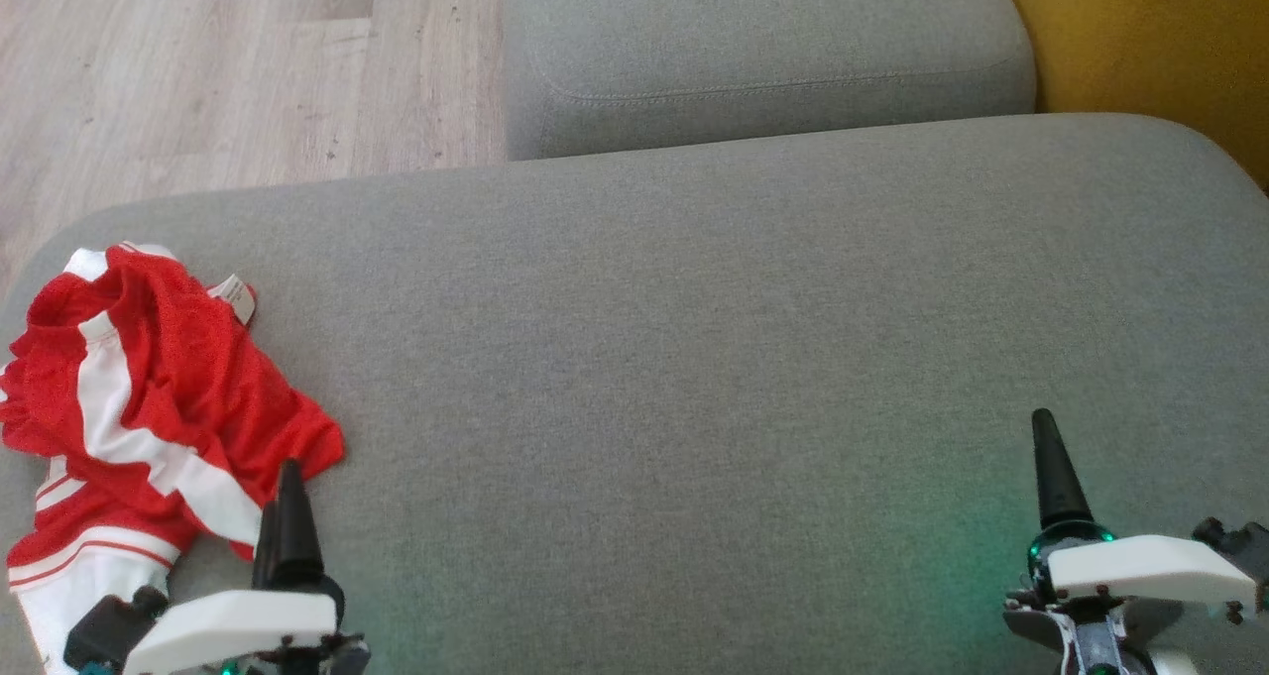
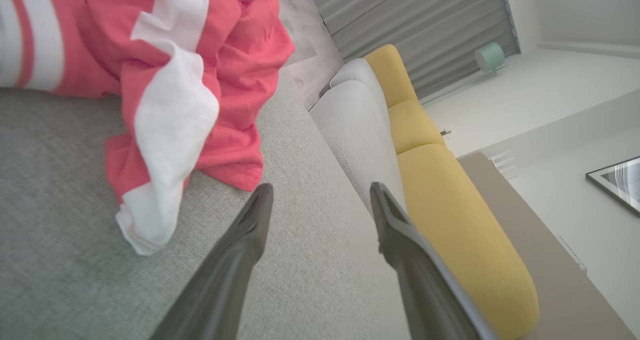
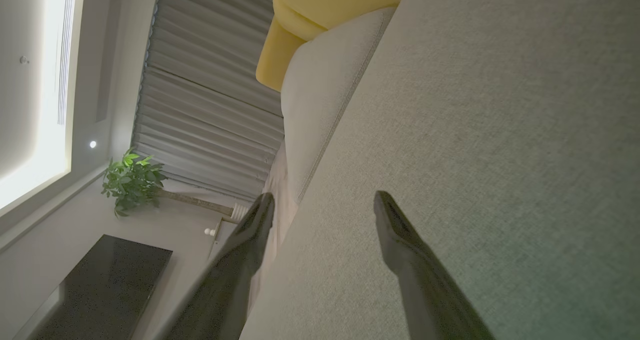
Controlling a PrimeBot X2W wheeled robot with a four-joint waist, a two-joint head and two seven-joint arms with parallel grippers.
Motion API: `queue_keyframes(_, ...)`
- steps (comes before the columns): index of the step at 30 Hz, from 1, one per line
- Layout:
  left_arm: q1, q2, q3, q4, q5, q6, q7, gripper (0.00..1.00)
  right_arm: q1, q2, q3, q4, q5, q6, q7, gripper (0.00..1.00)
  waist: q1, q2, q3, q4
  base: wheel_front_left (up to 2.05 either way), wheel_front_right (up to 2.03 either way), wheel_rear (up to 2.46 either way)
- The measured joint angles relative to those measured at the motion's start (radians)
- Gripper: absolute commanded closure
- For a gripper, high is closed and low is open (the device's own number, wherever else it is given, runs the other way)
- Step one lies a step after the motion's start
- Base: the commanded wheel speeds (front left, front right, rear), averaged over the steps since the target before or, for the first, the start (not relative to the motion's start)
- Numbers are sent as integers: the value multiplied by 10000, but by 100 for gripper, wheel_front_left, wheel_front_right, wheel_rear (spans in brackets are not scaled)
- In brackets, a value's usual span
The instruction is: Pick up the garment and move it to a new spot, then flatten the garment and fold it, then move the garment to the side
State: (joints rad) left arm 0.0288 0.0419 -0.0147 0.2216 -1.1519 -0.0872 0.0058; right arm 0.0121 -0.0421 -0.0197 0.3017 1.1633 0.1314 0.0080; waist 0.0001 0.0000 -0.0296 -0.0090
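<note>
Pick-up is not yet begun: the crumpled red-and-white mesh garment [image 1: 188,378] lies at the grey fabric sofa seat's [image 1: 694,358] left end, just beside the left gripper [image 2: 320,192], whose fingers [image 2: 250,220], like the right gripper's [image 3: 324,200], gape empty, so the next move should be to reach in and pinch a fold.

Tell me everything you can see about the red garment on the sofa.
The garment is red, mesh-looking fabric with broad white stripes, thinner red-and-white bands at one end, and a small label at its far edge. It lies crumpled in a loose heap, unfolded, at the left end of the grey sofa seat, resting on the cushion. The left gripper is open just beside its near edge, holding nothing.
</note>
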Motion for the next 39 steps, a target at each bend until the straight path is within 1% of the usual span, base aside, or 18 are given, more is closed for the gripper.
queue_keyframes(16,174,215,-809,-385,2136,437,-456,0,23,0,474,-263,-2167,0,-451,0,0,0,-163,-36,0,0,0)
queue_keyframes(32,328,441,-1478,-897,4132,704,-953,0,243,0,1085,-499,-4186,0,-951,0,0,0,-334,-82,0,0,0)
queue_keyframes(39,434,479,-1569,-1051,4926,782,-1139,0,243,-2,1313,-629,-5076,0,-1147,0,0,0,-400,-114,0,0,0)
